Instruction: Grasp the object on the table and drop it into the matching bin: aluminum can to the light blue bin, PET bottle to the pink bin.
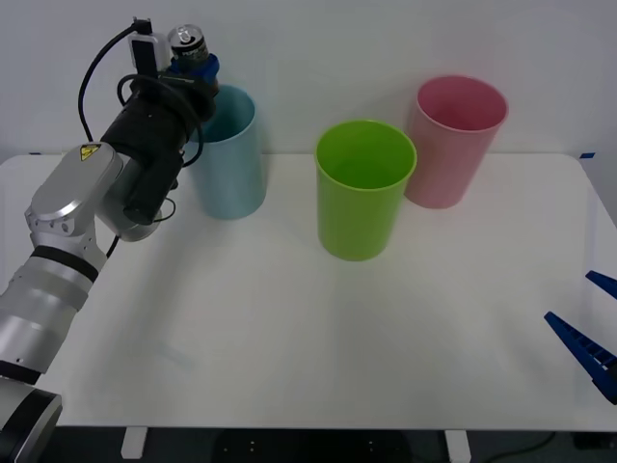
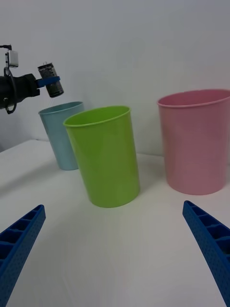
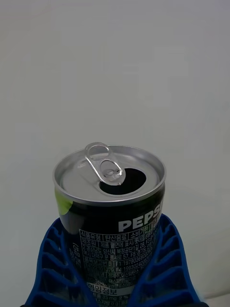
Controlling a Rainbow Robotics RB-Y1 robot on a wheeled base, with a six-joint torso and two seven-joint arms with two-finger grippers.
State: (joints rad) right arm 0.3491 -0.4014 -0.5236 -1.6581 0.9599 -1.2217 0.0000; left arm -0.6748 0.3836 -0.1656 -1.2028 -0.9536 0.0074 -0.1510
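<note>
Three tapered plastic bins stand toward the back of the white counter (image 1: pixel 289 328): a blue bin (image 1: pixel 231 154) on the left, a green bin (image 1: pixel 364 188) in the middle, a pink bin (image 1: pixel 453 143) on the right. All three are round, smooth and plain-rimmed, and well apart from one another.

The left hand (image 1: pixel 193 66) is raised above the blue bin's rim, its ribbed blue fingers (image 3: pixel 52 259) closed on the can (image 1: pixel 188 40). From the front the can shows as a small dark cylinder with a shiny top, held over the bin's near-left edge; whether it hangs squarely over the opening is hard to judge from that angle. The right wrist view gives the side-on picture: the can (image 2: pixel 50 79) is tilted, clear of the blue bin (image 2: pixel 62 134) and higher than its rim, with one blue finger crossing its body. The left wrist view adds the close detail: a dark can (image 3: pixel 115 211) with white lettering and fine print, a silver lid, a pull tab (image 3: pixel 103 160) lifted back and the mouth already open. The ribbed fingers cup its lower half on both sides.

The right hand (image 2: pixel 115 249) waits well above the counter's right edge, its fingers spread wide and holding nothing, facing the green bin (image 2: pixel 103 153) and pink bin (image 2: pixel 196 139).
</note>
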